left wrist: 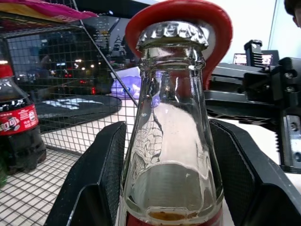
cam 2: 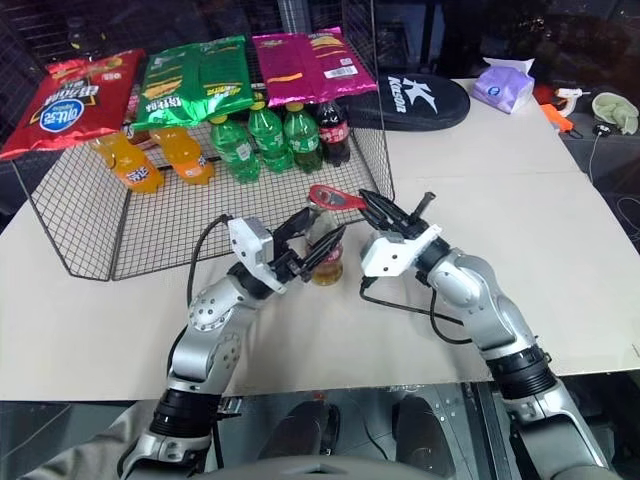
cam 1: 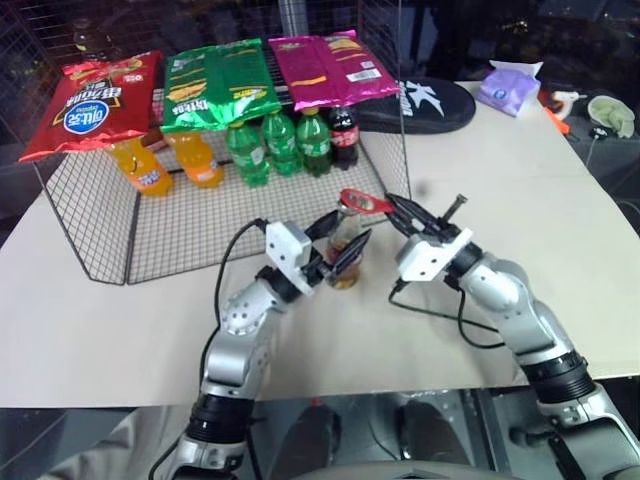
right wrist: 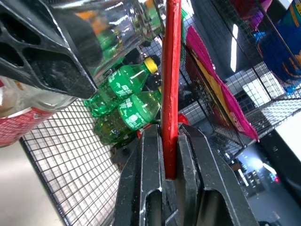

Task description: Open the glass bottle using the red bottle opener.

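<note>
Leverage is being set up: the glass bottle is steadied upright on the worktop by the left claw clamped round its body, while the red bottle opener, pinched in the shut right claw, is seated over the crown cap.

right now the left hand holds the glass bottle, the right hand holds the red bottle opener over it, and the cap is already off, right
Not quite: the cap is still on the glass bottle, as the left wrist view shows. The left hand does hold it, and the right hand does hold the red bottle opener over it.
</note>
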Controlling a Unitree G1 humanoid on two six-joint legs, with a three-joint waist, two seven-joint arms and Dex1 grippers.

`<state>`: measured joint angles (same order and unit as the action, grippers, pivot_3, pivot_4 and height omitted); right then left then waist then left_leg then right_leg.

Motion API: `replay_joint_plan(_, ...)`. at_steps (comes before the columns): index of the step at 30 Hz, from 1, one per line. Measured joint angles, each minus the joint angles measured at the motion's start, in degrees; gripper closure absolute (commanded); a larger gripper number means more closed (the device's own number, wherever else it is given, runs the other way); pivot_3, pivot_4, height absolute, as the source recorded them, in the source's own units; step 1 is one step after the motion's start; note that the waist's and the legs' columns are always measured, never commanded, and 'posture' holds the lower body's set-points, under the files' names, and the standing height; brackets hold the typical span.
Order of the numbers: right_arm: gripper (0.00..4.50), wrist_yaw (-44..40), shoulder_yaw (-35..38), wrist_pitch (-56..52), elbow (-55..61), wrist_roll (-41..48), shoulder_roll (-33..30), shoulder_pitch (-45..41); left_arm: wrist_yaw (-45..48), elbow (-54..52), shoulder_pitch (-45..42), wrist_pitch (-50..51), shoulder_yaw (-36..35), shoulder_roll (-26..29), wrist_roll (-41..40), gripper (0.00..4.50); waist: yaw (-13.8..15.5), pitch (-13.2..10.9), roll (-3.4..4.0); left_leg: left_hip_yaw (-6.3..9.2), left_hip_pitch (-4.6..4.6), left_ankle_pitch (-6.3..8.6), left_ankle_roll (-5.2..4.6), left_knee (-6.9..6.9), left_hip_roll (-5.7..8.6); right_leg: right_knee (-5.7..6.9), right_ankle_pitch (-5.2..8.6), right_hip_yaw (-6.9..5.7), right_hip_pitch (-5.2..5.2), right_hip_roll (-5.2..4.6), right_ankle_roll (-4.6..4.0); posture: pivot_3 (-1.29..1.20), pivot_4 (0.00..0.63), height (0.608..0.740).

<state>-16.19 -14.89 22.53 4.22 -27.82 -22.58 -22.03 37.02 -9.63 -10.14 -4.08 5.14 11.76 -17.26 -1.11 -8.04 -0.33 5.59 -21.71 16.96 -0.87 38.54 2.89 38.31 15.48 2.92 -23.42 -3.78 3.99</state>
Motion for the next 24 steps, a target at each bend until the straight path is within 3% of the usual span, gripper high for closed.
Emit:
replay_joint_plan(8, 4.5, -1.0, -0.7, 0.2, -0.6, 1.6, 0.4, -0.3, -1.3, 0.0, 0.0, -1.4, 0.0, 0.2, 1.6, 2.28, 0.1, 0.0, 0.0, -0.07, 0.04, 0.0, 0.0, 0.0, 0.0, 0.04, 0.0, 0.07, 0.0, 0.0, 0.0, 0.0, 0.15, 0.74)
replay_joint_plan(18, 4.5, -11.1, -0.9, -1.3, -2.2, 17.9, 1.3, 0.4, -1.3, 0.0, 0.3, -1.8, 0.2, 0.2, 1.9, 2.28, 0.1, 0.0, 0.0, -0.05, 0.04, 0.0, 0.0, 0.01, 0.0, 0.06, 0.0, 0.06, 0.01, -0.01, 0.0, 0.0, 0.15, 0.74)
replay_joint_plan(24, 4.5, -11.8, -1.0, 0.3, -4.4, 16.7, 1.5, -1.6, -1.2, 0.0, 0.3, -1.8, 0.3, 0.4, 1.7, 2.28, 0.2, 0.0, 0.0, -0.04, 0.05, 0.0, 0.0, 0.02, 0.0, 0.07, 0.0, 0.04, 0.01, -0.01, 0.0, 0.0, 0.15, 0.74)
